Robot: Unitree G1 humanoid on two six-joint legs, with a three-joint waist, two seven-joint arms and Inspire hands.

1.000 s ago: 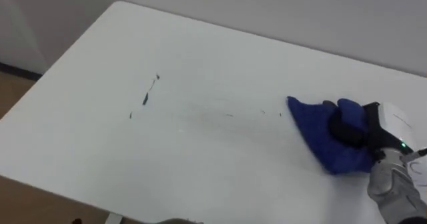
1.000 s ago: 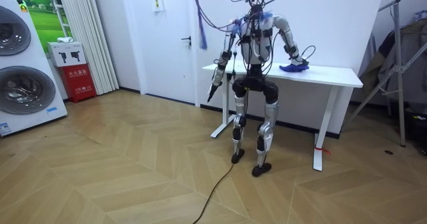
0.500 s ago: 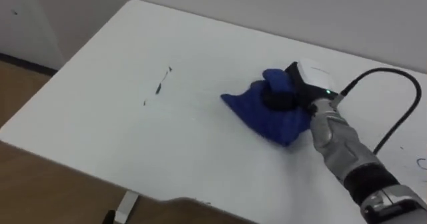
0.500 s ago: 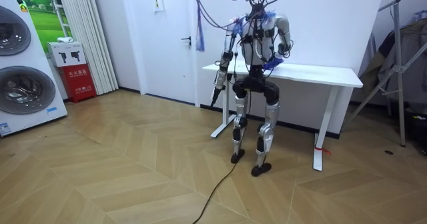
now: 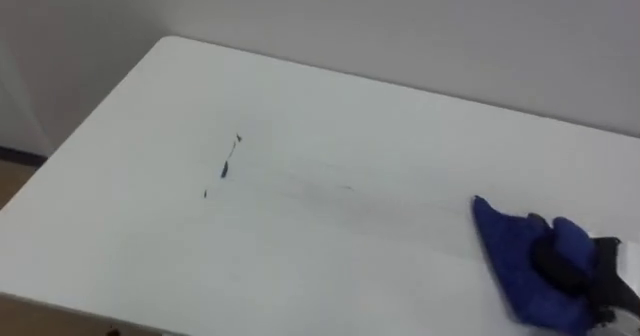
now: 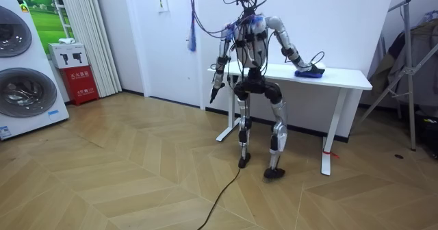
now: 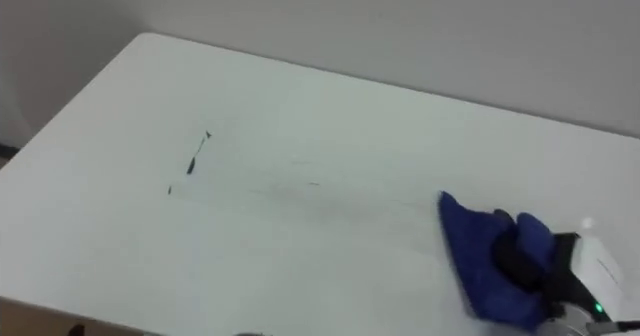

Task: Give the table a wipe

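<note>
Clutching the blue cloth [image 7: 468,244], tip pointing upper left, is the right hand [image 7: 530,264].

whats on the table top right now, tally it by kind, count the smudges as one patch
blue cloth: 1
patch of dark marks: 1
right hand, gripping the cloth: 1
total: 3

Crumpled blue cloth [image 5: 520,261] on white table [image 5: 330,126]
</note>
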